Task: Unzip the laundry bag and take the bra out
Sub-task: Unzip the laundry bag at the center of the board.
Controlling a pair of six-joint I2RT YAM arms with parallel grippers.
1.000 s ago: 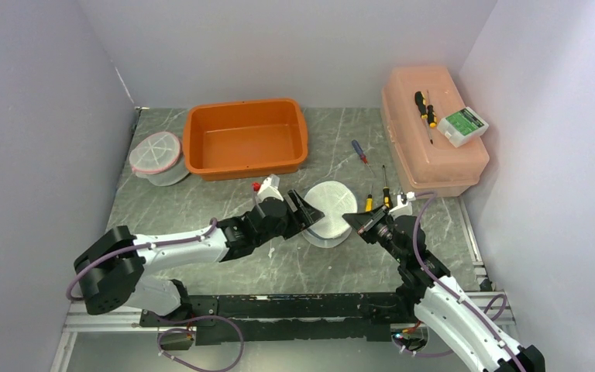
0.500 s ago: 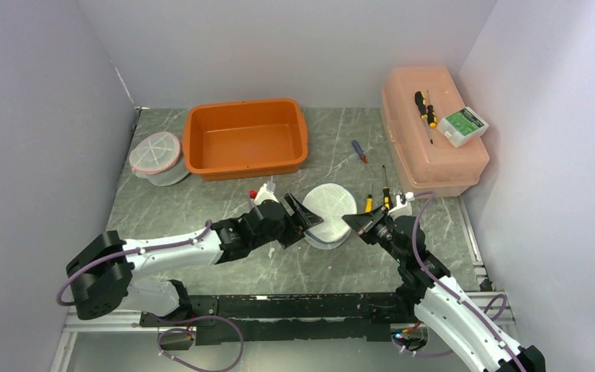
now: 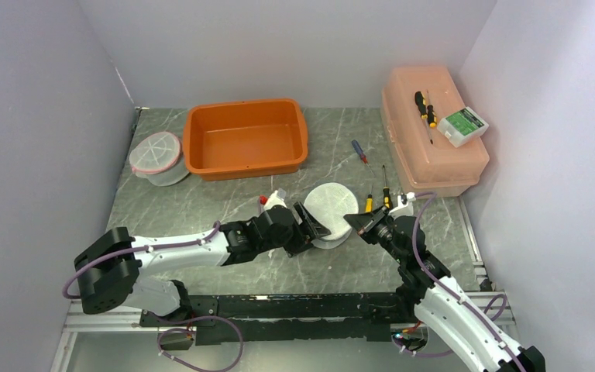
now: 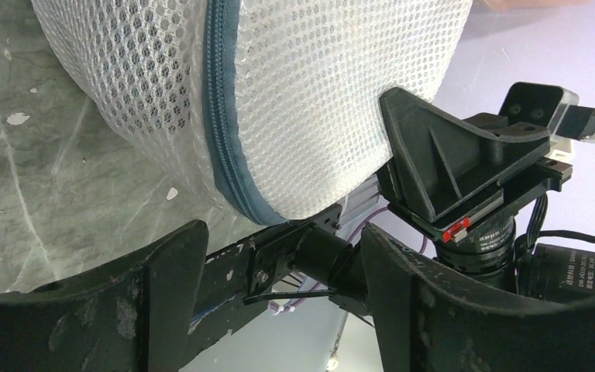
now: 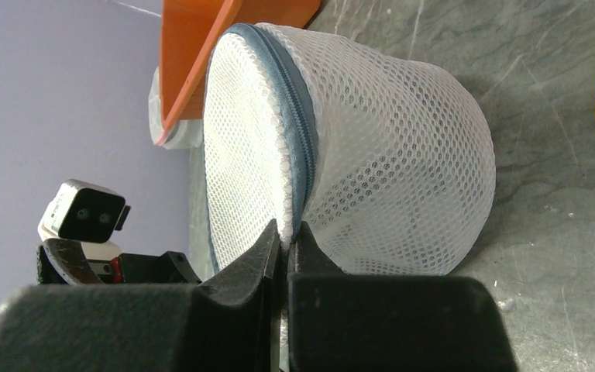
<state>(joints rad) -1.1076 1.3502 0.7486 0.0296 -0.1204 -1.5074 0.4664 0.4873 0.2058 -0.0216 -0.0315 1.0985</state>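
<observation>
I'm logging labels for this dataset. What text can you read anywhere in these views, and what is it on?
No text can be read.
Print on the green-and-white box on the pink container: too small.
White lettering on the right arm's black housing, left wrist view: blurred.
The mesh bag: no print.

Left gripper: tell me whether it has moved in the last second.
Yes. In the top view the left gripper has slid toward the near edge and slightly right, farther from the fixed orange tub, closing on the laundry bag.
</observation>
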